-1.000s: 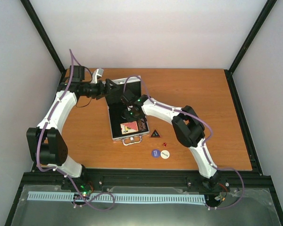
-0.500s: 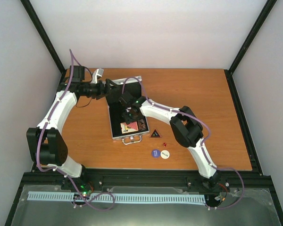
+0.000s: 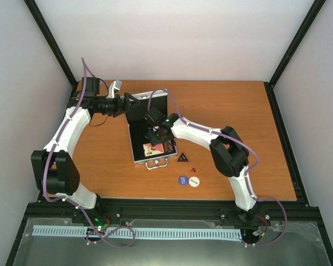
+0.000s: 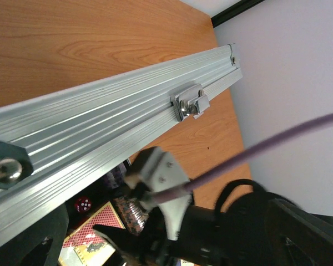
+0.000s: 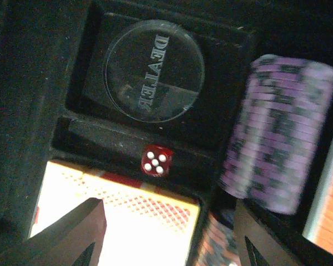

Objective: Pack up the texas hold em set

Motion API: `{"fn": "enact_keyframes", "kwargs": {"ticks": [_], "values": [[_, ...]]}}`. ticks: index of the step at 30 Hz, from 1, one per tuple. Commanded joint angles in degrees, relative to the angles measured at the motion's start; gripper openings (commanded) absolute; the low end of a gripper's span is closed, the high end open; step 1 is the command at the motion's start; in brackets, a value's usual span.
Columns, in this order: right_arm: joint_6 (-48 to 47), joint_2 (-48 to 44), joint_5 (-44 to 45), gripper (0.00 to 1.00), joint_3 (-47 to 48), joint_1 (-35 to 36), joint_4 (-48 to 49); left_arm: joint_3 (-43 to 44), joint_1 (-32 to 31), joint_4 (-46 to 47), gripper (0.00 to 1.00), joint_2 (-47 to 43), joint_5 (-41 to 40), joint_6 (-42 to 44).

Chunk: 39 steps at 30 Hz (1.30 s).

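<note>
The silver case (image 3: 137,145) of the texas hold em set lies open with its lid (image 4: 100,116) standing up. My left gripper (image 3: 129,105) is open, its fingers (image 4: 5,167) either side of the lid's rim. My right gripper (image 5: 169,208) hangs open inside the case with nothing between its fingers. Just beyond its tips a red die (image 5: 157,160) lies in a foam slot. Around it are the pink-orange card box (image 5: 116,216), a clear dealer disc (image 5: 154,70) and a purple chip stack (image 5: 277,133).
On the table right of the case lie a black triangle (image 3: 182,158), red dice (image 3: 193,169), a blue disc (image 3: 183,180) and a white disc (image 3: 195,181). The case's handle (image 3: 155,164) faces the near edge.
My right gripper's jaws have spread apart over the case and that arm's elbow has swung to the right. The left arm and the lid have not moved.
</note>
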Motion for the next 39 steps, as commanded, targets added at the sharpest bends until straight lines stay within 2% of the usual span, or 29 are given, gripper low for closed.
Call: {"fn": "enact_keyframes", "kwargs": {"ticks": [1,4,8,13,19,30,39], "values": [[-0.44,-7.87,2.38,0.66,-3.51,-0.46,1.65,0.49,-0.09,1.03,1.0,-1.38,0.14,0.57],[0.31,-11.46,3.43,0.66,-5.75,-0.46,0.39,0.57,-0.11,0.92,1.0,-1.42,-0.09,0.74],[1.9,-14.56,6.9,0.65,-8.82,-0.46,-7.5,0.96,-0.1,0.78,1.0,-1.15,-0.32,0.85],[4.33,-24.15,8.27,0.62,-22.83,-0.46,-10.72,1.27,-0.08,0.61,1.0,-1.19,-0.53,1.04],[8.89,-30.89,2.77,0.6,-35.43,-0.46,-9.86,1.4,-0.13,0.29,1.0,-1.14,-0.72,1.05],[10.23,-28.26,-0.64,0.57,-40.13,-0.59,-6.3,0.52,-0.1,0.38,1.0,-2.32,-1.41,1.21],[10.66,-26.14,-2.88,0.45,-42.33,-3.01,-3.82,-0.08,-0.11,0.23,1.0,-3.17,-1.7,1.44]]}}
